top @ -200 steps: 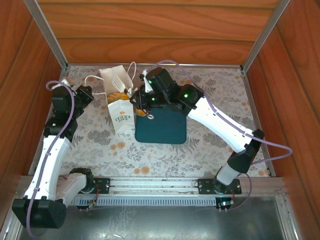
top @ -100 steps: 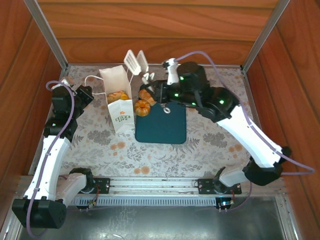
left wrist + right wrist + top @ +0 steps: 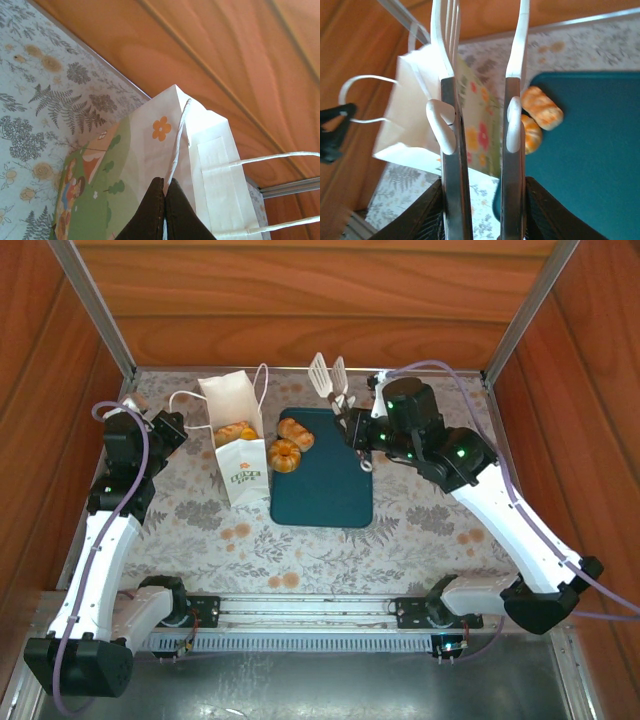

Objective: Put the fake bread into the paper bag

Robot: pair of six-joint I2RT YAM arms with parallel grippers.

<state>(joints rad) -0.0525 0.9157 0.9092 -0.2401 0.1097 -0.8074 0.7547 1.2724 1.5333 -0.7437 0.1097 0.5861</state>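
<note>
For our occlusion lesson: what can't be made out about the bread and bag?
Top view: the count of bread inside the paper bag; its walls hide it.
Right wrist view: one bun on the tray, half behind the tongs.
Left wrist view: bag interior, behind its wall.

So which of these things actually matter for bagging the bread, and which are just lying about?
In the job: fake bread, two pieces out, some bagged; paper bag, its handle pinched by the left tool; tongs, gripped by the right tool.
Just lying about: teal tray under the loose pieces; floral table cover.
</note>
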